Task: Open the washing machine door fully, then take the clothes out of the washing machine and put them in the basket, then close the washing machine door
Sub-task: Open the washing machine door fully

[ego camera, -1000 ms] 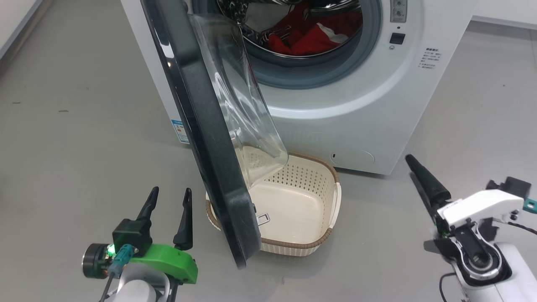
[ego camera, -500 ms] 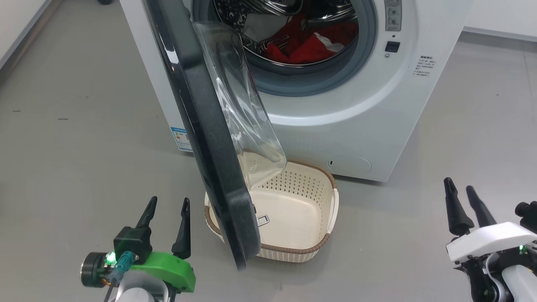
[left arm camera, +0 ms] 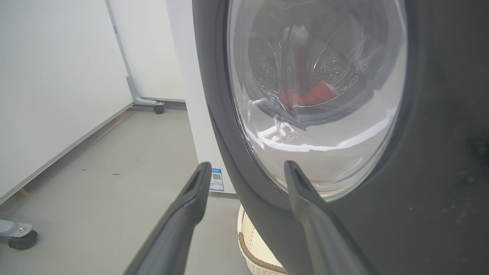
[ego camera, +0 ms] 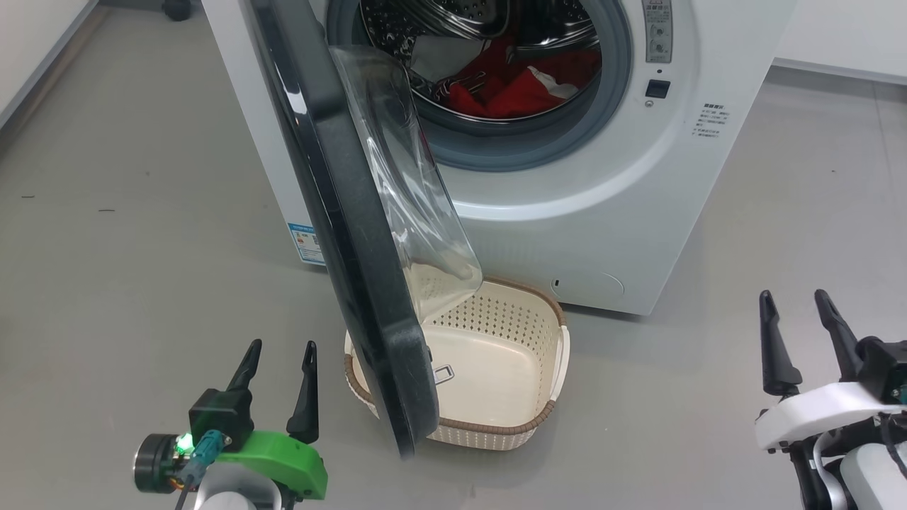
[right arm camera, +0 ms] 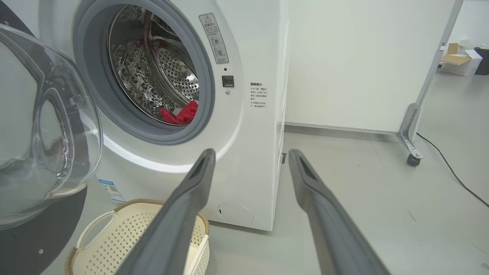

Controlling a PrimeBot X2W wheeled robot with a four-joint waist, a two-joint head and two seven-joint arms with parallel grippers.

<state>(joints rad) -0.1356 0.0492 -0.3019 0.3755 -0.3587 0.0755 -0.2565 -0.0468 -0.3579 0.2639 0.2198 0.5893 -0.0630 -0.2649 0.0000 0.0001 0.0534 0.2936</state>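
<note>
- The clothes (ego camera: 521, 88) lie red and bunched low in the drum of the washing machine (ego camera: 567, 212), none yet in the basket (ego camera: 496, 315) on the floor below.
- The washing machine door (ego camera: 340, 212) stands partly open, edge-on above the basket's left side; it probably needs swinging wider first.
- The right gripper (ego camera: 792, 294), tilted sideways a second ago, now points upright, jaws wide and empty. The left gripper (ego camera: 282, 345) is unchanged, jaws wide, near the door's outer face.
- The left wrist view faces the door's outer glass; the right wrist view shows the drum at an angle, in the upper left.
</note>
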